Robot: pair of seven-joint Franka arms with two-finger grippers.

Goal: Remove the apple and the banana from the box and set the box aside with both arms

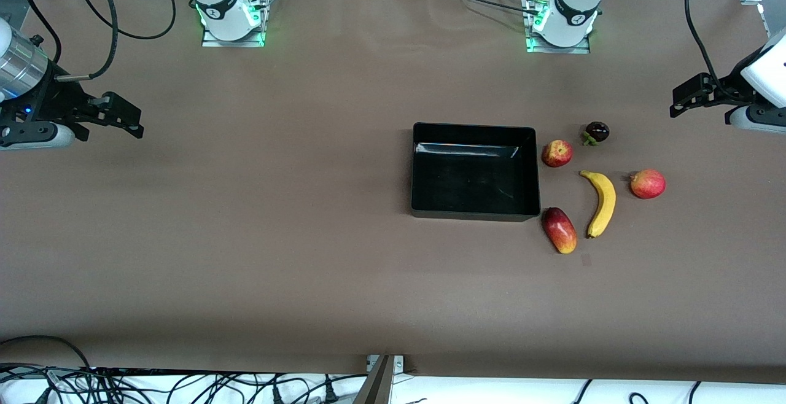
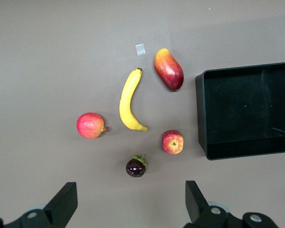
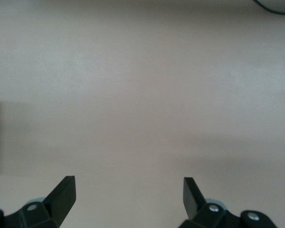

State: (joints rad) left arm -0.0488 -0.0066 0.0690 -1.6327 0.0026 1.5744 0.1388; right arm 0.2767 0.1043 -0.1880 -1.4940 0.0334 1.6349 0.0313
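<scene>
The black open-top box (image 1: 474,213) (image 2: 202,114) rests empty on the brown table. Toward the left arm's end lie the fruits: a yellow banana (image 1: 602,202) (image 2: 128,99) and a small red apple with yellow streaks (image 1: 557,153) (image 2: 173,142), the apple close beside the box. My left gripper (image 1: 689,98) (image 2: 131,194) hangs open and empty above the table at the left arm's end, apart from the fruits. Over the table's other end, my right gripper (image 1: 126,118) (image 3: 129,187) is also open with nothing in it, and only bare table shows under it.
An oblong red-yellow mango-like fruit (image 1: 559,229) (image 2: 168,69) lies at the box's near corner. A dark purple round fruit (image 1: 596,132) (image 2: 136,167) and a round red fruit (image 1: 647,183) (image 2: 90,125) flank the banana. A small grey patch (image 1: 586,260) marks the table.
</scene>
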